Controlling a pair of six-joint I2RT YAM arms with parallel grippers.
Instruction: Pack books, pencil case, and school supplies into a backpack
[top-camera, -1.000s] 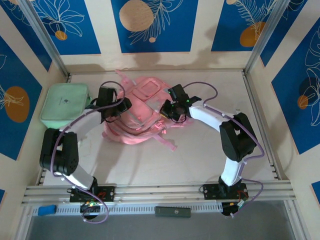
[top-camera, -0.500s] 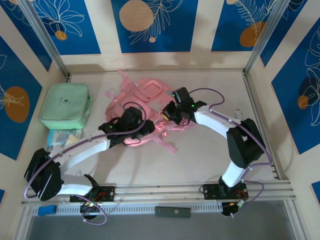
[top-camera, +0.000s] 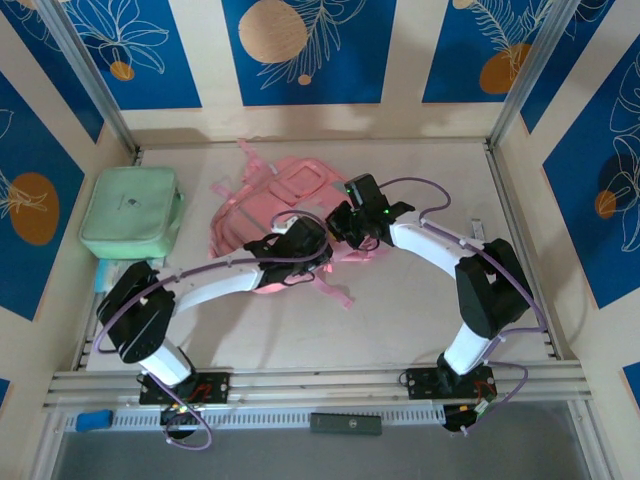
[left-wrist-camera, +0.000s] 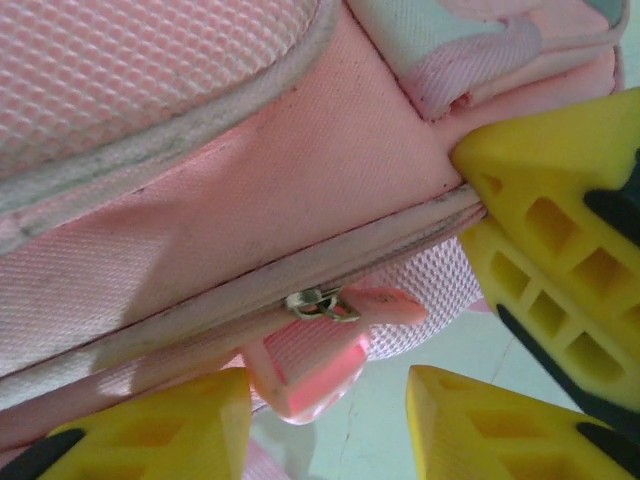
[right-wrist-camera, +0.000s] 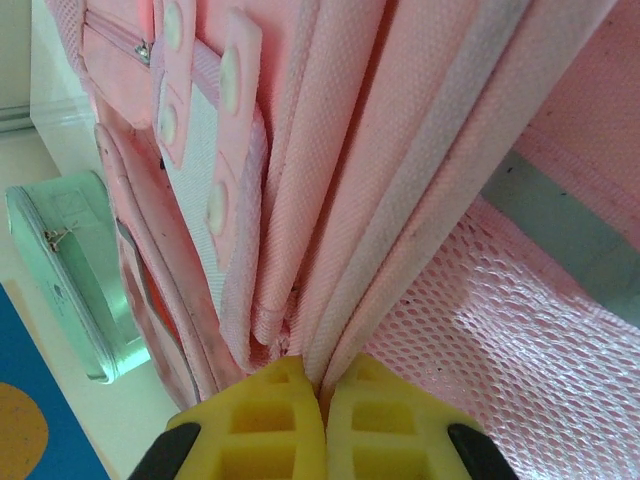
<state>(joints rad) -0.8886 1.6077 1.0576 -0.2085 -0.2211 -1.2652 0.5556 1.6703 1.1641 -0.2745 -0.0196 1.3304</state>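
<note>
Backpack (top-camera: 265, 200) lies centre frame on the desk (top-camera: 400, 320). Right fingers (right-wrist-camera: 270, 425) are clamped on its seam; hold that. Left fingers (left-wrist-camera: 170, 425) are half open, empty; zipper pull (left-wrist-camera: 322, 303) probably sits just beyond them. Centre, then close.

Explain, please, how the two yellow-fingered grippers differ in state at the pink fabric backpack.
The left gripper is open, its fingers apart near the metal zipper pull; the right gripper is shut. The left gripper holds nothing, while the right gripper pinches a seam of the pink fabric backpack. Both have yellow fingers.
</note>
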